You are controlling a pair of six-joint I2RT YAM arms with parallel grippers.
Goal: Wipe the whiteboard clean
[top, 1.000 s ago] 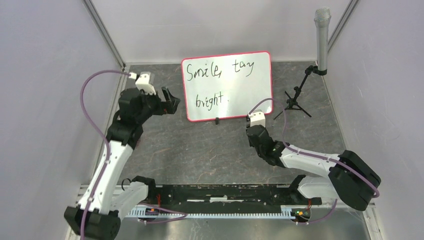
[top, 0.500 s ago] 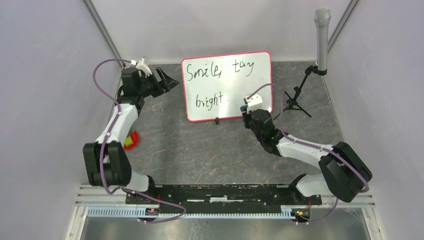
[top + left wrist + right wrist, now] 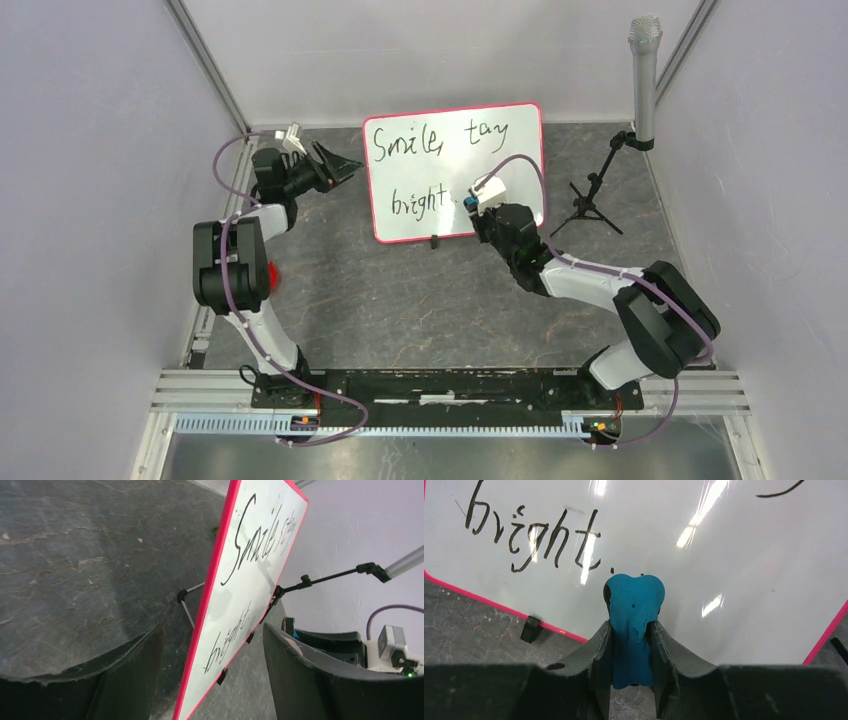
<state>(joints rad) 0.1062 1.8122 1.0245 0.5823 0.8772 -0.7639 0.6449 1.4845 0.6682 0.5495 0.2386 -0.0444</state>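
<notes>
The whiteboard (image 3: pixel 455 170) stands upright at the back of the table, pink-red framed, with black handwriting "Smile, tay bright". It shows edge-on in the left wrist view (image 3: pixel 250 580) and fills the right wrist view (image 3: pixel 674 545). My left gripper (image 3: pixel 345 168) is open, its jaws on either side of the board's left edge without touching it. My right gripper (image 3: pixel 478 205) is shut on a blue eraser (image 3: pixel 634 615), whose top is at the board's face just right of "bright", below the middle.
A microphone on a small black tripod (image 3: pixel 592 195) stands right of the board. A red and yellow object (image 3: pixel 271 272) lies by the left arm. Grey walls close in on both sides. A black rail runs along the near edge.
My left arm has swung back and down toward the board's left edge. My right arm has risen from the table up to the board's lower face with the eraser.
</notes>
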